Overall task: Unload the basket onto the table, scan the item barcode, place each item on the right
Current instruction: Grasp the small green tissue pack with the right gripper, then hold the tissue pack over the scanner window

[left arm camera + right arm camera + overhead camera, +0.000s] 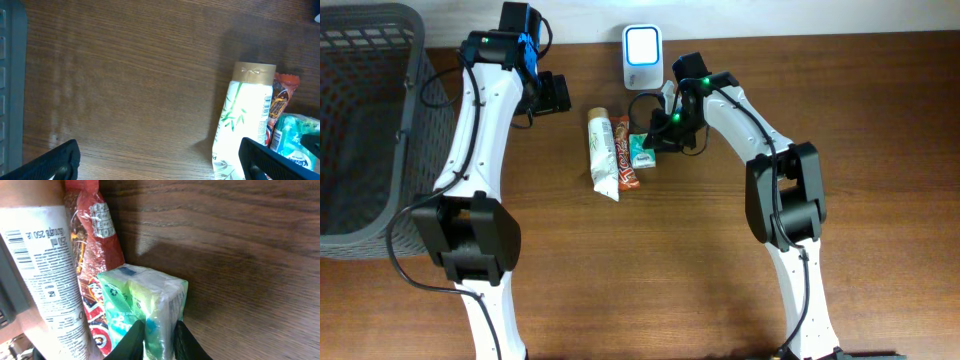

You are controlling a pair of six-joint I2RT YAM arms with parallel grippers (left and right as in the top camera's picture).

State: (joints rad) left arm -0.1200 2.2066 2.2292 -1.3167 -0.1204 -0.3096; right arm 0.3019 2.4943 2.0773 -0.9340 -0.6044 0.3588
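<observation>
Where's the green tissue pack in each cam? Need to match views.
Overhead: green tissue pack at centre, right end of the item row.
Left wrist: bottom-right corner, partly cut off.
Right wrist: lower centre, pinched by the right gripper.
Shared landmark: red snack bar lying alongside it.

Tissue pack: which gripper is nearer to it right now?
Right. The right gripper has its jaws closed on the end of the tissue pack. The left gripper hangs open on the far side of the tube, not touching the pack.
</observation>
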